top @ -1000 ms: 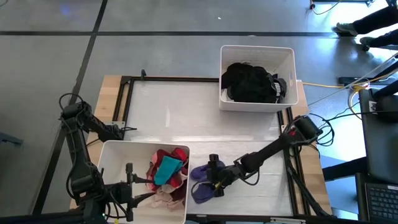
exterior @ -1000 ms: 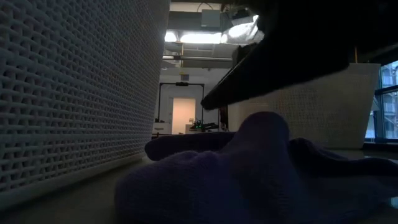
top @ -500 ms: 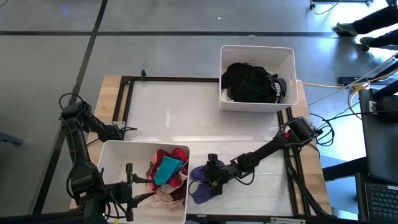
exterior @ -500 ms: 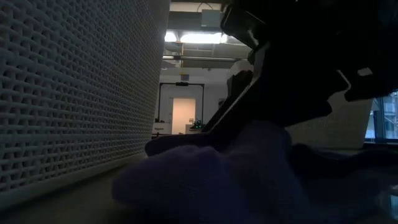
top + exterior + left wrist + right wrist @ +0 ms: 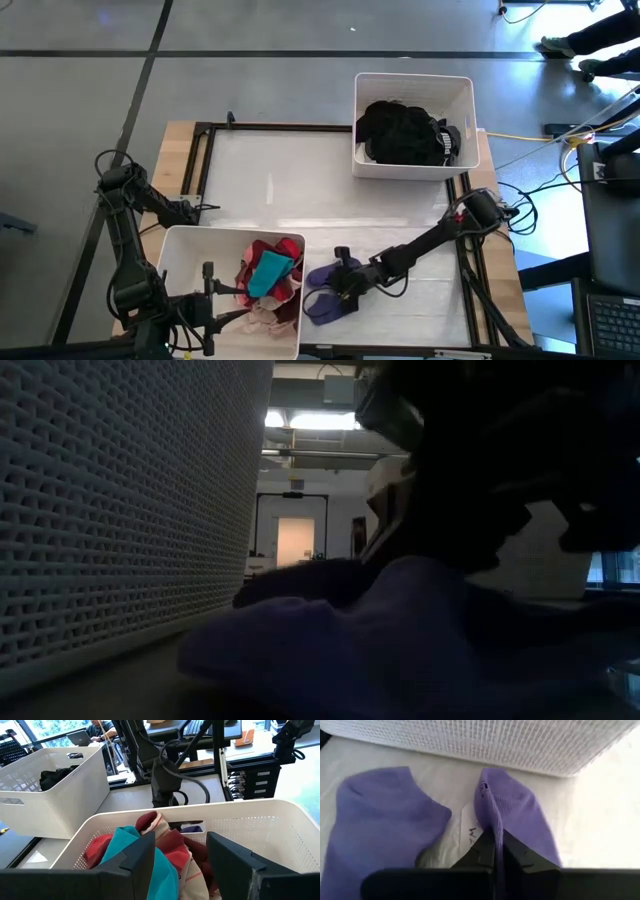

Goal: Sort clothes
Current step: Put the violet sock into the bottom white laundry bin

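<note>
High view. A pair of purple socks point(image 5: 322, 291) is laid on the white table top point(image 5: 300, 180), just beside the near white bin point(image 5: 180, 270). That bin is filled with a heap of coloured garments point(image 5: 268, 280): teal, maroon, pink and pale pieces. The far white bin point(image 5: 412, 125) is filled with black clothes point(image 5: 402, 133). The right gripper point(image 5: 335, 290) is stretched low across the table and is set on the socks. The left gripper point(image 5: 205, 300) is held over the near bin.

Low view. The purple socks point(image 5: 400, 640) are seen as a soft, rounded mound of knit fabric lying on the table. The perforated wall of the near bin point(image 5: 120, 500) is seen close by. The dark right gripper is seen directly above and against the mound; its point is masked by shadow.

Left wrist view. The fingers of the left gripper point(image 5: 180, 862) are held well apart above the coloured garments point(image 5: 145, 855), nothing between them. A teal piece is lain over red and maroon ones, a pale pink one alongside. The far bin point(image 5: 55, 790) with black clothes point(image 5: 57, 775) is seen beyond.

Right wrist view. Two purple socks point(image 5: 385, 820) of fine ribbed knit are lain flat, side by side, toes towards the bin wall point(image 5: 485, 740). The right gripper point(image 5: 494, 850) is clamped on a raised fold of the one sock; its fingers are pressed together on the fabric.
</note>
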Controlling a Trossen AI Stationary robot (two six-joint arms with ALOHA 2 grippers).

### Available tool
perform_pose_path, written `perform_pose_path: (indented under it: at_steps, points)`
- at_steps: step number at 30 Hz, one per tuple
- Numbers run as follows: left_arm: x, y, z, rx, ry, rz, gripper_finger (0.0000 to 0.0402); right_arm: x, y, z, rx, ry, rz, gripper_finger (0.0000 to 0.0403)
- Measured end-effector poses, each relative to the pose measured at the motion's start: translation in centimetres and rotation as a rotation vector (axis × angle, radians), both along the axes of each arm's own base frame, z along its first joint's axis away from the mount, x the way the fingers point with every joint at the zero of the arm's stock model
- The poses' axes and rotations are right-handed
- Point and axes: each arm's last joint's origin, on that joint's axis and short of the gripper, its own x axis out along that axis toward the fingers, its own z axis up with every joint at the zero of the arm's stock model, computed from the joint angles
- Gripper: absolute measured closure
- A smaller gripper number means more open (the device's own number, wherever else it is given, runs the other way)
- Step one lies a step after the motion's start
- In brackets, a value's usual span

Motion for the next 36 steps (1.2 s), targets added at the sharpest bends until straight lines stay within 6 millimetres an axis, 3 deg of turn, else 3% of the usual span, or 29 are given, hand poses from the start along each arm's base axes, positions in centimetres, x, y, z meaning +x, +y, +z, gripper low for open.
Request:
perform_pose_path:
  at_steps: [5,15,24,36]
  points:
    - [0.0,0.0,0.0,0.000,0.000,0.000,0.0233,-0.3,-0.2,2.0,-0.024,-0.040,-0.013,0.0380]
    - [0.0,0.0,0.0,0.000,0.000,0.000,0.0233,-2.1,-1.3,8.4,-0.034,-0.112,-0.034,0.0398]
    - [0.0,0.0,0.0,0.000,0.000,0.000,0.0233,-3.3,-1.9,13.9,-0.026,-0.270,-0.049,0.0385]
    - [0.0,0.0,0.0,-0.001,0.000,0.000,0.0233,-2.5,-1.1,21.2,-0.081,-0.486,-0.028,0.0390]
